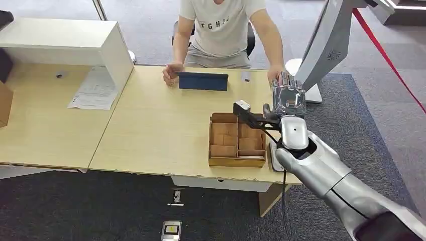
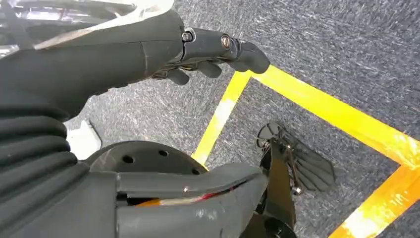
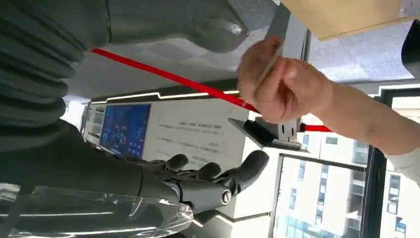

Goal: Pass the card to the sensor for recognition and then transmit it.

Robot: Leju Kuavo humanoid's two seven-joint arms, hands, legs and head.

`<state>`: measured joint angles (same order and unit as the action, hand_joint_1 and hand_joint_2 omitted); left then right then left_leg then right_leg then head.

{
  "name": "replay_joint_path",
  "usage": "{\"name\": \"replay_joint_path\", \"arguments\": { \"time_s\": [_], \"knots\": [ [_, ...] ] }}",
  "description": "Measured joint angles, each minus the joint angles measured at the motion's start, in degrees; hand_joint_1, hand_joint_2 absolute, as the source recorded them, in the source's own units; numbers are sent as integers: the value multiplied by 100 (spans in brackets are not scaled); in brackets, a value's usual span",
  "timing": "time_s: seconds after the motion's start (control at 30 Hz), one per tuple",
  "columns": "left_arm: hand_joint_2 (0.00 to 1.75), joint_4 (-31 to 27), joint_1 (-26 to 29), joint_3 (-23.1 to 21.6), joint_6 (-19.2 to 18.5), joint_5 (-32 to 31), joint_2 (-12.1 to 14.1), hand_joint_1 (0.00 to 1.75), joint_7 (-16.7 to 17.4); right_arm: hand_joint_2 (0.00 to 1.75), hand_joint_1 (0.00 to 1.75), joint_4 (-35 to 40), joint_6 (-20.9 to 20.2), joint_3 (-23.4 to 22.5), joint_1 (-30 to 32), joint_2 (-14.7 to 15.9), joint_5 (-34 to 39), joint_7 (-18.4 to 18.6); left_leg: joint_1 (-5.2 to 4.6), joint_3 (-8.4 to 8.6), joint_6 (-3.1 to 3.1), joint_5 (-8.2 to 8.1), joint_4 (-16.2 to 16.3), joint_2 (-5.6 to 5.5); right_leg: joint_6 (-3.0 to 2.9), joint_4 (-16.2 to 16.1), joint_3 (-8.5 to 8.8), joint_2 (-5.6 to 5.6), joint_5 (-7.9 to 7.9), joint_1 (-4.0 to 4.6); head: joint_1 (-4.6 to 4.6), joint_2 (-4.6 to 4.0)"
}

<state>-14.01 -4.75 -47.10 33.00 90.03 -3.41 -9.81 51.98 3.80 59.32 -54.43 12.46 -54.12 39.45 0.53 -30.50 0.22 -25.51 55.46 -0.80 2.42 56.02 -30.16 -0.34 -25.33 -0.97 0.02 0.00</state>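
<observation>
My right hand [image 1: 289, 95], wrapped in clear plastic, is stretched over the table's far right edge. In the right wrist view its fingers [image 3: 213, 177] are spread and hold nothing. Just beyond them a person's hand [image 3: 277, 84] pinches a thin card [image 3: 270, 63] seen edge-on; that same person's hand [image 1: 277, 74] sits right behind mine in the head view. A dark blue flat device [image 1: 203, 81] lies on the table in front of the person. My left hand [image 2: 218, 49] hangs over the floor, thumb and fingers apart, with nothing in it.
A wooden compartment box [image 1: 215, 134] stands on the table [image 1: 150, 130] close to my right forearm. A small grey object [image 1: 245, 76] lies beside the blue device. A white stand [image 1: 326, 47] rises at the right, a white shelf [image 1: 65, 40] at the left, papers [image 1: 95, 90] beside it.
</observation>
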Motion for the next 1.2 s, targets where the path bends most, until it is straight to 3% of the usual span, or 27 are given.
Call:
{"name": "replay_joint_path", "arguments": {
  "time_s": [0.17,0.43,0.7,0.77,0.83,0.93,1.0,1.07,1.2],
  "knots": [
    [0,2,11,81,0,0,-9,0,-50,0,0,118,-247,-41,-65,183,-698,31,0,0,0,0,2,-2,1,-1,0,0,1,0,0,0],
    [0,2,26,210,11,2,-42,0,-61,0,0,457,-450,-382,35,594,-1123,33,-1,1,0,0,5,5,4,-4,-4,7,3,-2,0,0],
    [0,0,74,356,50,2,-77,0,-76,0,0,1000,-666,-1566,941,1419,-1222,39,0,4,3,-3,8,-8,6,-9,-3,4,3,-3,-2,0],
    [0,0,77,411,50,2,-96,0,-142,0,0,1117,-982,-1874,1336,1705,-1380,39,1,4,5,-4,11,-22,11,-17,4,-6,0,-2,0,-2],
    [0,0,101,439,50,2,-120,0,-207,0,0,1187,-1030,-2383,1903,1943,-1436,44,2,1,8,-6,11,-32,12,-20,18,-16,-1,-1,-2,0],
    [0,0,120,498,66,2,-133,0,-249,0,0,1274,-878,-3177,2780,2278,-871,44,0,-8,12,-10,11,-36,13,-20,12,-18,-2,-3,-2,0],
    [0,0,115,546,146,0,-136,0,-278,0,0,1338,-563,-3634,3390,2490,-287,44,0,-5,15,-16,10,-35,14,-21,14,-18,-3,-2,0,0],
    [0,0,108,577,188,0,-138,0,-299,0,0,1353,-62,-4119,4062,2619,147,44,0,-6,15,-17,9,-38,22,-22,17,-20,-12,-2,0,0],
    [0,0,109,651,214,0,-160,0,-356,0,0,1283,1372,-4772,5076,2680,1402,24,1,-2,6,-26,5,-29,15,-20,13,-16,-17,0,-4,0]
  ]
}}
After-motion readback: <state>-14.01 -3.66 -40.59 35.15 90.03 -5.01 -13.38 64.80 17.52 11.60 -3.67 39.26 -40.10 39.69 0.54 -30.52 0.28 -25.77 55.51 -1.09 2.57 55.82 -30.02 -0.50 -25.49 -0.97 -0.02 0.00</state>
